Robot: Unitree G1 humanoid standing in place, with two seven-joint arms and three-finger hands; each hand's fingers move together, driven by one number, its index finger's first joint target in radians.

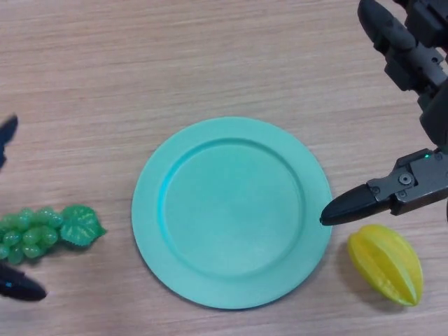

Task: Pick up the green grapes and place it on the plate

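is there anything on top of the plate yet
No. The teal plate shows only its bare surface. The right hand has one fingertip at its right rim. The green grapes lie on the table to its left.

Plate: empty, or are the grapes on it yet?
Empty. The plate shows bare green surface; the green grapes still lie on the table to its left, apart from its rim.

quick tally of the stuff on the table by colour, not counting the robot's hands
green: 2, the green grapes at the left edge and the plate in the middle
yellow: 1, the star fruit at the lower right, beside the plate
total: 3
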